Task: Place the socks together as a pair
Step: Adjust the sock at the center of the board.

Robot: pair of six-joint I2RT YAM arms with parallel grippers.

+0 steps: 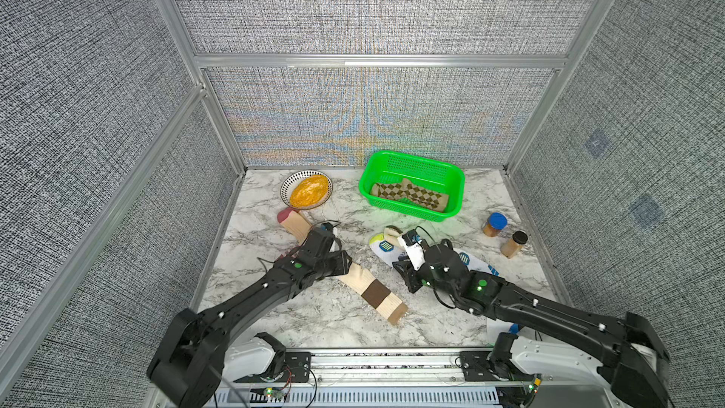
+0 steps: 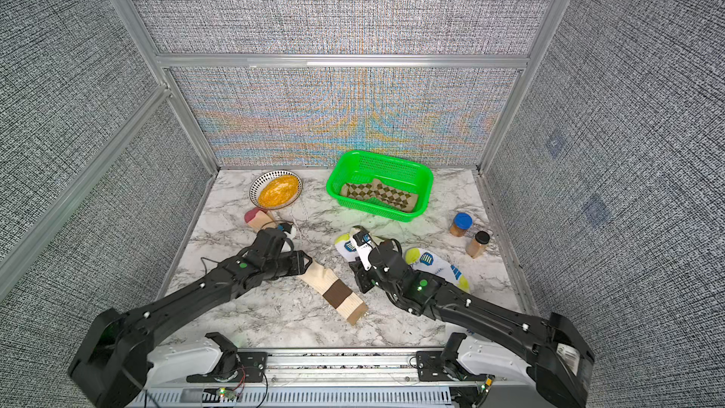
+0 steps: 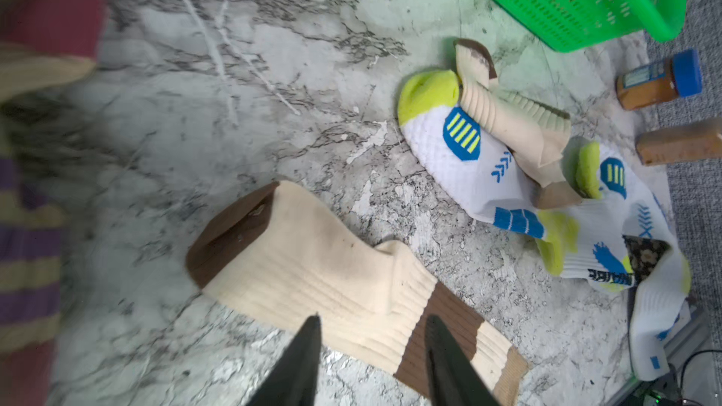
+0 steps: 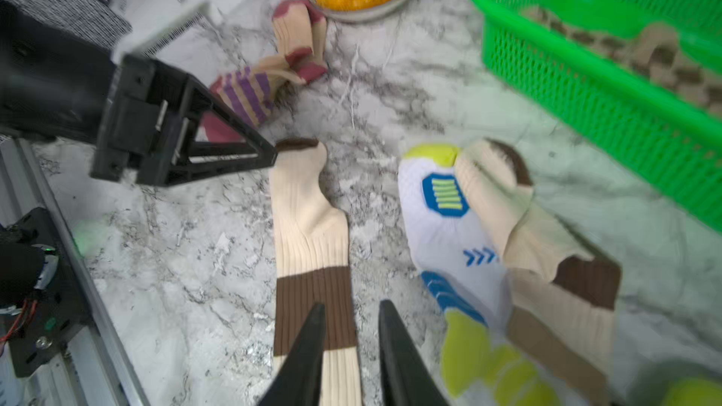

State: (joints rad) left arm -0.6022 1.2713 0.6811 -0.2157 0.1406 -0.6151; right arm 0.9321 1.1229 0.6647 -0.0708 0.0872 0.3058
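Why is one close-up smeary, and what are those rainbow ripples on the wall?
Right wrist view: motion blur, smearing the green plastic basket. Left wrist view: cream sock with brown band sharp, maroon-and-purple striped sock at the edge out of focus. Both top views: rainbow moiré on the grey woven back wall.

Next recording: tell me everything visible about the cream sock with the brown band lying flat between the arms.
The cream sock is a ribbed knit with a dark brown toe, a broad brown band near the leg's end and a tan cuff. It lies flat and stretched out on the marble table, heel bulge showing, slightly grubby at the foot. The left pincer hovers at its toe; contact cannot be told. No other sock touches it.
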